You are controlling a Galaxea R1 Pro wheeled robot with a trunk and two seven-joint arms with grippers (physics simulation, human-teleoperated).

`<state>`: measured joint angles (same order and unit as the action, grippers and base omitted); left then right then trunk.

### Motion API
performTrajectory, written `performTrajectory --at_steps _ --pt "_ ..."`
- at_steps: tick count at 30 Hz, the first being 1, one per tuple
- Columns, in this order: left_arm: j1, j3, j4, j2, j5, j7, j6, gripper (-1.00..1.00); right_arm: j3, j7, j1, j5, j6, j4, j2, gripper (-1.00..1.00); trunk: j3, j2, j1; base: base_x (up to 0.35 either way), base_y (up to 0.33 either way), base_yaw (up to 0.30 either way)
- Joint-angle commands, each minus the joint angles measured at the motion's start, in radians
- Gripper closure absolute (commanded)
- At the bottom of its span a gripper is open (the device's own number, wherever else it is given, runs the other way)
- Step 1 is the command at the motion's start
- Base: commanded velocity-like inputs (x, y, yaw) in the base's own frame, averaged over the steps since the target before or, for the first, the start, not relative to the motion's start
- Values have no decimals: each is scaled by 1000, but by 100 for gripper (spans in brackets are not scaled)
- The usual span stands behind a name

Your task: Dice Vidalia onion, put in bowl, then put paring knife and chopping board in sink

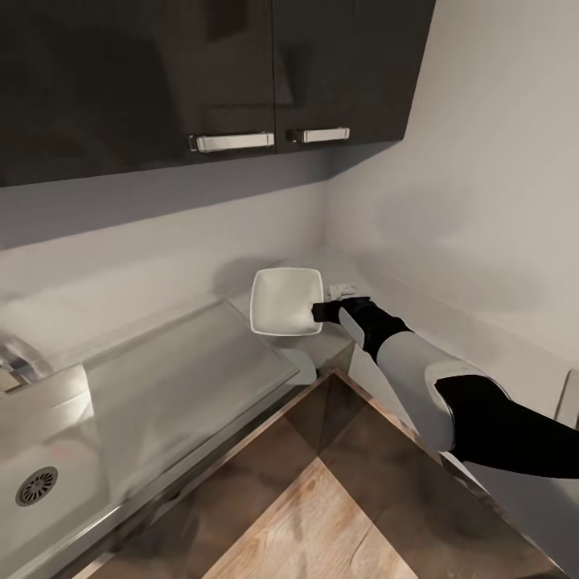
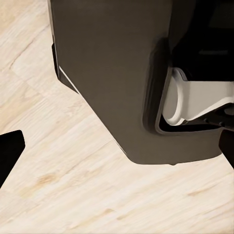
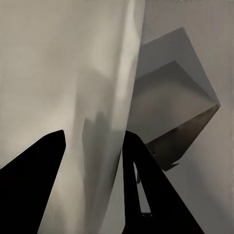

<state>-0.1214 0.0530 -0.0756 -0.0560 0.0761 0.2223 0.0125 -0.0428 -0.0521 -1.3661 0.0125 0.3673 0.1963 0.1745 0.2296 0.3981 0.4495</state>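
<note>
Reaching forward over the corner of the countertop point(image 1: 322, 342), the right arm has its gripper point(image 1: 322, 311) at the near right rim of the white bowl point(image 1: 283, 299). From the right wrist camera the two dark fingers point(image 3: 146, 190) stand on either side of the bowl's pale wall point(image 3: 97, 97), one inside and one outside, so the right gripper is pinched narrow on the rim of the bowl. The bowl looks empty inside and is held up in the air by the right gripper, in front of the corner where the grey slab meets the side wall. Just beside the bowl, on its right, a small pale thing point(image 1: 344, 288) lies on the counter; what it is cannot be told.

The sink point(image 1: 48, 450) lies well apart to the left, its round drain point(image 1: 36, 486) visible in the basin and its flat drainboard point(image 1: 193, 378) stretching toward the bowl. A bit of the chrome tap point(image 1: 16, 366) shows at the left edge. Above hang dark glossy cabinets point(image 1: 201, 72) with steel bar handles point(image 1: 233, 141).

The left wrist camera looks down at light wood floor point(image 2: 73, 185) and the dark base of the robot point(image 2: 117, 78); two dark fingertips point(image 2: 9, 151) of the left gripper show, one at each side edge, and that gripper is wide
</note>
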Motion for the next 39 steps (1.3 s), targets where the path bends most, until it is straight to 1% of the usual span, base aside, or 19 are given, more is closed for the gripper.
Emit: performTrajectory --at_steps 1,12,25,32,34,39 --pt "-1 5 -3 0 8 5 1 -100 -3 0 -1 1 5 2 0 100 2 2 1 0 0 3" --pt "-1 5 -3 1 8 5 1 -100 -3 0 -1 2 5 2 0 100 1 2 1 -26 0 0" --pt "-1 5 -3 -1 8 5 1 -100 -3 -3 -1 3 5 -1 0 100 1 2 1 -293 0 0" --pt "-1 5 -3 -2 8 5 1 -100 -3 -4 -1 4 5 -1 0 100 1 2 1 -38 0 0" --pt "-1 5 -3 -8 8 5 1 -100 -3 -4 -1 4 5 -1 0 100 1 2 1 -2 0 0" --pt "-1 5 -3 -13 8 5 1 -100 -3 -5 -1 4 5 -1 0 100 1 2 1 0 0 0"
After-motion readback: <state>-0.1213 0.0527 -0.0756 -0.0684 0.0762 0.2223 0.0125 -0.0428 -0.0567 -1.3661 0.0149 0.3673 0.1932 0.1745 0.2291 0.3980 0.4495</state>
